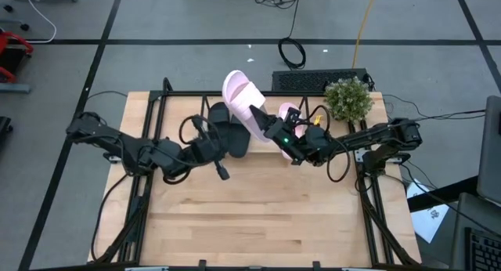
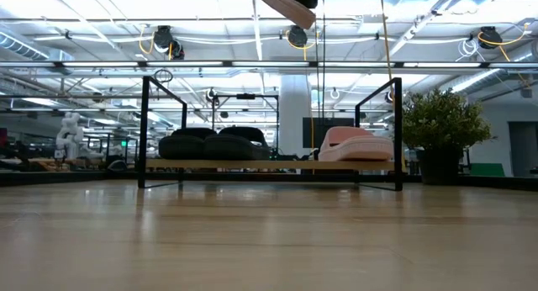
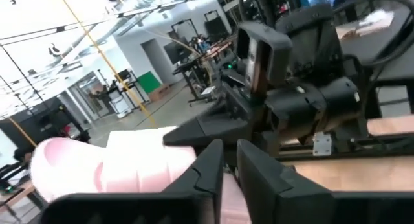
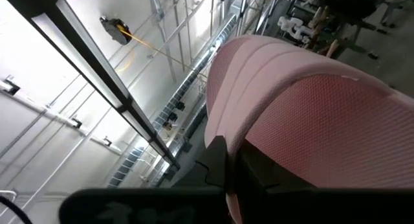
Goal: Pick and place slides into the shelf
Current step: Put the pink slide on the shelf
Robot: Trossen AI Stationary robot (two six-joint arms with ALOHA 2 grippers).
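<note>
Above shelf (image 1: 235, 106), right tool (image 1: 262, 124) gripping pink slide (image 1: 241, 95)

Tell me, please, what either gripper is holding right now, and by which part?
The right gripper holds a pink slide by the edge of its strap; the left gripper holds nothing.

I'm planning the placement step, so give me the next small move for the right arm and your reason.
Probably keep the lifted pink slide, held in the right pincer, still for the left pincer to take. The low view shows two black slides at one end of the board and the other pink slide at the other, with room between. The left pincer is opening near the held pink slide.
</note>
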